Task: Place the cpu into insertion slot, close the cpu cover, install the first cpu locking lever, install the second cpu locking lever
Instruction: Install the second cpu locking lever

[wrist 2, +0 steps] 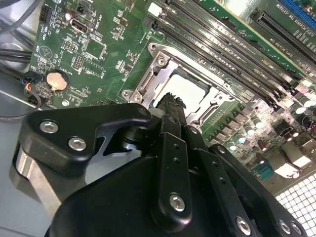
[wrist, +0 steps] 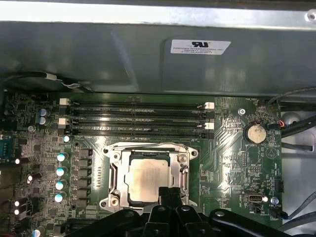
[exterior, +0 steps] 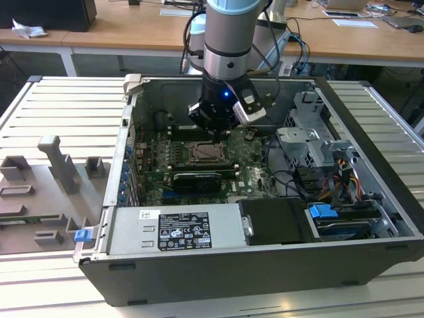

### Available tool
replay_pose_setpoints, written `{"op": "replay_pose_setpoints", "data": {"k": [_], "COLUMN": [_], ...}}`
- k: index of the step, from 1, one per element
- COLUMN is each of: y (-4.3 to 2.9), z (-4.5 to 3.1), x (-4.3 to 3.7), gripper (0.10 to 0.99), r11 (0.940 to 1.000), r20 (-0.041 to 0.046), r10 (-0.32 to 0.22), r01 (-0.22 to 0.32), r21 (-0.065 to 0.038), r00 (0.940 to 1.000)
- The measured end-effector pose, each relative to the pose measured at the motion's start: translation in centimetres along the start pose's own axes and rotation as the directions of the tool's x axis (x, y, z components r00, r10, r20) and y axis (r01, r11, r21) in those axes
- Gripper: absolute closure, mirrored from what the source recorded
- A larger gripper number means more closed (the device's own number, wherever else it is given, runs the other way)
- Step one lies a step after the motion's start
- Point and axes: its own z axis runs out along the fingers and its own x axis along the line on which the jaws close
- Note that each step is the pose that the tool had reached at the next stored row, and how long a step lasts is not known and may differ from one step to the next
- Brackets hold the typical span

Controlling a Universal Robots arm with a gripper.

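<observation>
The cpu (wrist: 150, 178) (wrist 2: 190, 89), a pale silvery square, lies in the insertion slot (exterior: 205, 154) on the green board. The cpu cover (wrist: 148, 148) (wrist 2: 159, 63), a silvery frame with a cut-out centre, lies flat around the chip. My gripper (wrist: 170, 193) (wrist 2: 168, 101) (exterior: 217, 132) hangs just above the socket. Its black fingers are shut together with nothing between them, and their tips overlap the chip's edge in both wrist views. I cannot tell how the locking levers stand.
Long black memory slots (wrist: 138, 118) (wrist 2: 222, 44) run beside the socket, and a coin battery (wrist: 255, 132) sits nearby. The case wall (wrist: 148, 49) rises behind the slots. A black card (exterior: 197, 180), power supply (exterior: 179, 228), drive cage (exterior: 311, 142) and cables (exterior: 291, 179) surround the board.
</observation>
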Motion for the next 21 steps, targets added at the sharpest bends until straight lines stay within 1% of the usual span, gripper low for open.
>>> {"op": "replay_pose_setpoints", "data": {"k": [6,10,21], "y": [-0.39,-0.88,-1.45], "z": [-0.03,-0.07,-0.12], "x": [0.01,0.02,0.03], "gripper": [0.980,0.980,0.980], "r11": [1.0000,1.0000,1.0000], "r20": [-0.0003,-0.0026,-0.0031], "r10": [0.000,0.000,0.000], "r01": [0.000,0.000,0.000], "r21": [0.000,0.000,0.000], "r00": [1.0000,1.0000,1.0000]}}
